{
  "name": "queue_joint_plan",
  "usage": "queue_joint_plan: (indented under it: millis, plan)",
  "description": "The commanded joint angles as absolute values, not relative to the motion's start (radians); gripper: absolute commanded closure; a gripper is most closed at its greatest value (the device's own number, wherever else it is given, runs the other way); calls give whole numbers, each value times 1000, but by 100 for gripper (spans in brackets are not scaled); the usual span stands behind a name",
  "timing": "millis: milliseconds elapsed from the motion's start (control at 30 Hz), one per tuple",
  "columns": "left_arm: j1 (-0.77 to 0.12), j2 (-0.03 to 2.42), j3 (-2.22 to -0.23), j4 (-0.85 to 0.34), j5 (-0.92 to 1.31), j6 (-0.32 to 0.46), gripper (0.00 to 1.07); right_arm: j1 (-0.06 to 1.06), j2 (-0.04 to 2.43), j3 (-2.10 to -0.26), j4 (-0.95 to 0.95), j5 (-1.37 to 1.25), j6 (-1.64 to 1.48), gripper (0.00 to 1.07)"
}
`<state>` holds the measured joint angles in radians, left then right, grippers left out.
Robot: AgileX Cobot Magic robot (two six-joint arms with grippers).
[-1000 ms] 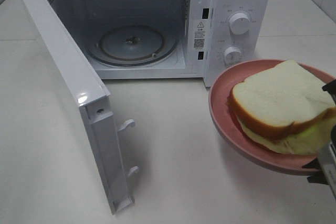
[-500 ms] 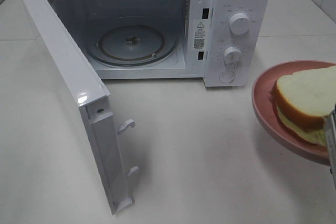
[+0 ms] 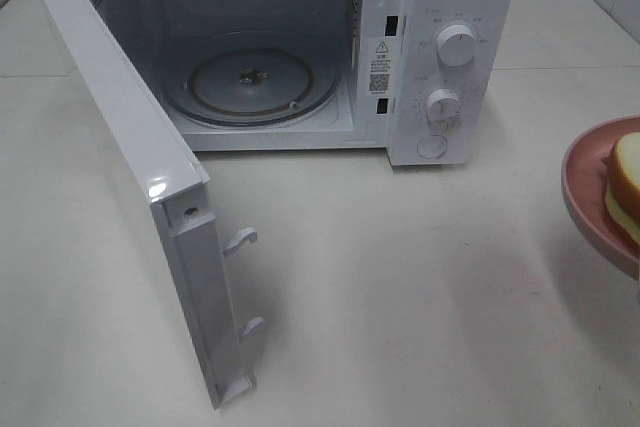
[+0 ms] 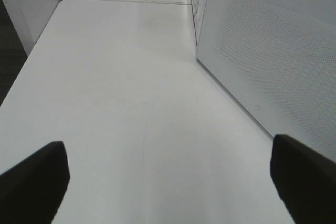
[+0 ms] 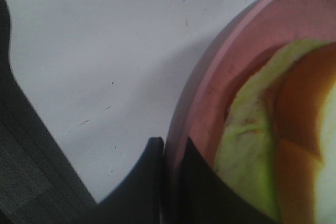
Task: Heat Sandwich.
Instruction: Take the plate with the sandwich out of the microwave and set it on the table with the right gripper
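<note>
At the right edge of the exterior high view, the sandwich [image 3: 626,187] rides on a pink plate [image 3: 590,192] held above the table, both cut off by the frame. In the right wrist view my right gripper [image 5: 169,182] is shut on the pink plate's rim [image 5: 210,93], with the sandwich [image 5: 262,140] showing green filling and tan crust close by. The white microwave [image 3: 450,7] stands at the back with its door [image 3: 130,167] swung wide and its glass turntable [image 3: 250,82] bare. My left gripper [image 4: 168,177] is open over bare table beside the microwave's perforated side [image 4: 268,51].
The open door juts toward the table's front left, with two latch hooks [image 3: 243,237] sticking out of its edge. Two knobs [image 3: 457,44] and a button sit on the microwave's right panel. White tabletop [image 3: 400,297] lies in front of the oven.
The plate with the sandwich has moved right, from in front of the microwave's control panel to the frame's right edge. The microwave and its door have not moved.
</note>
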<state>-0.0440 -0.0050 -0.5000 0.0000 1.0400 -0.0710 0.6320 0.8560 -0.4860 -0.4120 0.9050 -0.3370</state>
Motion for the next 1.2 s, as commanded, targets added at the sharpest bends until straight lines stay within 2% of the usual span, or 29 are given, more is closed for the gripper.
queue_joint_plan:
  millis: [33,400,700,1200]
  plan:
    - [-42,-27,-497,-9,1036,-67,9,630,850,-490,-470,908,-241,107]
    - [-42,-27,-497,-9,1036,-67,9,630,949,-556,-574,953,21,107]
    - [-42,-27,-497,-9,1036,-67,9,627,1155,-655,-601,982,279,107]
    - [-42,-27,-497,-9,1036,-67,9,627,1346,-776,-656,1004,453,107]
